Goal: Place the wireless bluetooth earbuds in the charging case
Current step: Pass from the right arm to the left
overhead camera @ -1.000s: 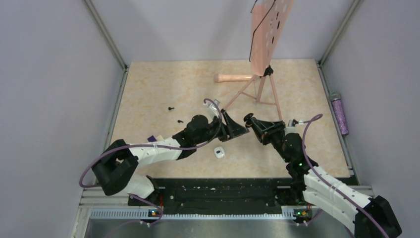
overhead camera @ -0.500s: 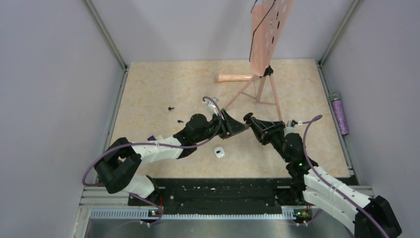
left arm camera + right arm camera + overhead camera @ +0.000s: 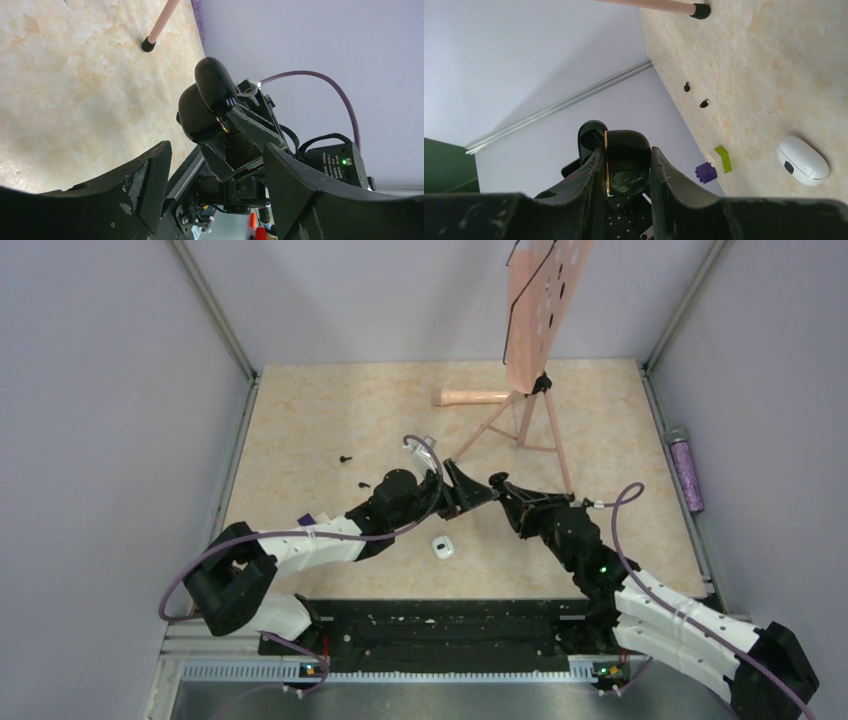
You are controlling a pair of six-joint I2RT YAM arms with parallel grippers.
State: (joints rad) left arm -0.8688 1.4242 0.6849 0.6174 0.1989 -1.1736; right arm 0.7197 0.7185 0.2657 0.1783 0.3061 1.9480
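The charging case (image 3: 625, 167) is glossy black with a gold seam. It is lifted off the table, lid ajar, with my right gripper (image 3: 626, 150) shut on it. The case (image 3: 207, 102) also shows in the left wrist view, just beyond the tips of my left gripper (image 3: 217, 152), which is open with nothing between its fingers. From above, the left gripper (image 3: 468, 492) and right gripper (image 3: 497, 484) meet tip to tip at mid-table. Two tiny black earbuds (image 3: 346, 457) (image 3: 362, 484) lie on the table to their left, seen again as two earbuds (image 3: 687, 87) (image 3: 704, 103) in the right wrist view.
A white oval case (image 3: 443, 546) lies on the table below the grippers. A purple-and-yellow block (image 3: 315, 519) sits by the left arm. A pink stand (image 3: 528, 415) and pink cylinder (image 3: 470, 397) are at the back. A purple bottle (image 3: 686, 470) lies beyond the right edge.
Both grippers have barely moved, still tip to tip. The right gripper has turned a little with the black case still held.
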